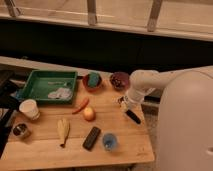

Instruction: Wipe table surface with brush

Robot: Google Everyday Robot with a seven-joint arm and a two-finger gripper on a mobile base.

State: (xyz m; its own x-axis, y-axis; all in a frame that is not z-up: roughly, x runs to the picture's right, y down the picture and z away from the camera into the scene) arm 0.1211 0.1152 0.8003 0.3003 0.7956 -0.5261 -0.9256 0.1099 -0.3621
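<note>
On the right side of the light tan planked wooden table surface (75,147), free room for sweeping, with the shallow green plastic tray (37,80) set well apart at the far left. Near the right edge, the white gripper (128,104), clenched on the small black-handled brush (131,115), angled down so its tip touches the wood, probably mid-wipe.

Hand (126,103) right side. Far left: green tray (31,93). Two bowls (92,82) far centre. Carrot (81,105), apple (89,114), black block (91,138), blue cup (110,142), white cup (30,109).
</note>
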